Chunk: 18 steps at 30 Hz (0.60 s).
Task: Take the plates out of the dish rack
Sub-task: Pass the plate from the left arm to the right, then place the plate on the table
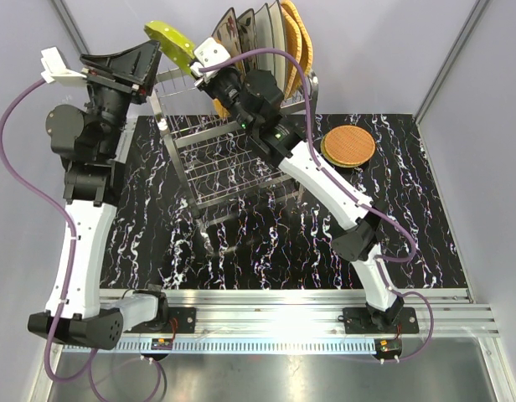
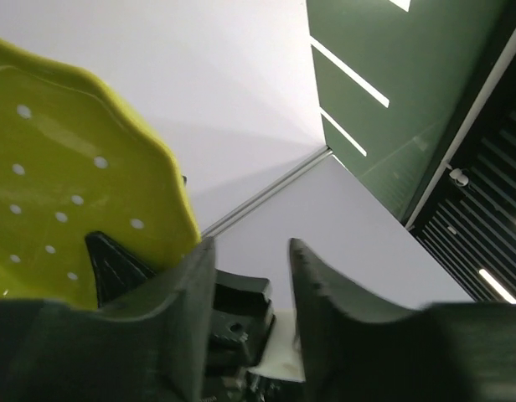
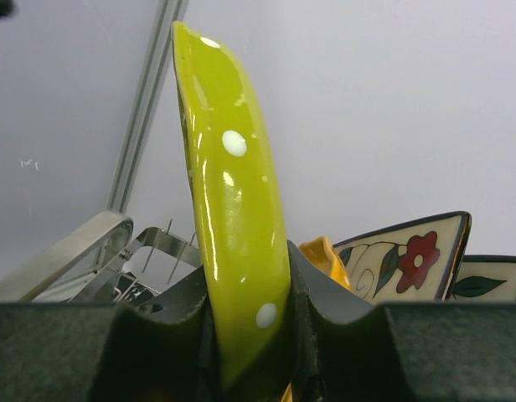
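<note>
- The green plate [image 1: 169,40] is up above the left end of the rack [image 1: 233,159], tilted, with its lower rim near the top wires. We cannot tell whether it touches them.
- The right gripper [image 1: 199,67] has it. In the right wrist view the fingers [image 3: 325,310] pinch the plate's [image 3: 237,209] rim from both sides, with the plate standing edge-on between them. The bite looks shallow, at the rim only.
- The left gripper [image 1: 147,57] is raised beside the plate with its jaws partly apart. In the left wrist view only wall and part of the right gripper show in the gap, so it holds nothing. There the plate [image 2: 65,193] lies off to one side of the gripper [image 2: 251,251], not in its gap.
- The other plates [image 1: 258,33] stand in the prongs at the rack's far end: floral squares and woven ones. One woven plate [image 1: 348,145] lies flat on the table [image 1: 199,251], right of the rack.
- Our read: the left gripper has just let go of this plate, handing it over to the right.
- For a carry-out, we would lift straight up until the plate is clear of the wires, then swing it away.
- Risk: a glazed rim in a shallow pinch can slip or pivot. Move it slowly and avoid twisting.
</note>
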Available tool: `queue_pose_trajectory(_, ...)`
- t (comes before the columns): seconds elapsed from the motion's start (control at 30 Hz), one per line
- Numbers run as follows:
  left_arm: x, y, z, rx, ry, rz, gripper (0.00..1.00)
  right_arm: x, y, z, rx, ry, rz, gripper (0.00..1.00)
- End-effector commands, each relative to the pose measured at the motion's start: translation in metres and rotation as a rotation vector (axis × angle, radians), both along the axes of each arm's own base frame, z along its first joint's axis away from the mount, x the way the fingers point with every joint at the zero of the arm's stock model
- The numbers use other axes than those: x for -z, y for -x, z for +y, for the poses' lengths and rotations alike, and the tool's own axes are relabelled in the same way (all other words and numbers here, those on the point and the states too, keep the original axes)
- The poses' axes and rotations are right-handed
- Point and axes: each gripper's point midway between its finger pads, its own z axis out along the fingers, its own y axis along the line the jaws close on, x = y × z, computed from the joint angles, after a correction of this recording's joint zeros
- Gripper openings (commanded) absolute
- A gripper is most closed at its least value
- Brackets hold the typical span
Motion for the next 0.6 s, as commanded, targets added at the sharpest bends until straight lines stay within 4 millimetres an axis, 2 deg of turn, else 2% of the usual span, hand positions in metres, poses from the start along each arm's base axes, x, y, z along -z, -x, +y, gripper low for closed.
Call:
queue_pose_trajectory(0.0,-0.025,0.030,0.000,0.015,-0.009,-0.109,0.52,-0.105,0.038,-0.048,0.006,-0.237,-0.231,0.00)
queue_pose_trajectory(0.03,-0.025,0.031,0.000,0.012,-0.012,-0.112,0.62,-0.108,0.039,-0.050,0.005,-0.241,-0.236,0.00)
queue_pose_trajectory(0.2,-0.025,0.044,0.002,-0.015,-0.053,-0.118,0.83,-0.126,0.054,-0.059,-0.026,-0.272,-0.265,0.00)
queue_pose_trajectory(0.4,-0.015,0.059,0.005,-0.071,-0.152,-0.121,0.91,-0.148,0.078,-0.078,-0.081,-0.327,-0.256,0.00)
queue_pose_trajectory(0.5,-0.001,0.059,0.007,-0.101,-0.216,-0.089,0.94,-0.155,0.088,-0.087,-0.102,-0.344,-0.246,0.00)
queue_pose_trajectory(0.57,0.002,0.068,0.008,-0.112,-0.250,-0.092,0.95,-0.160,0.093,-0.093,-0.112,-0.351,-0.246,0.00)
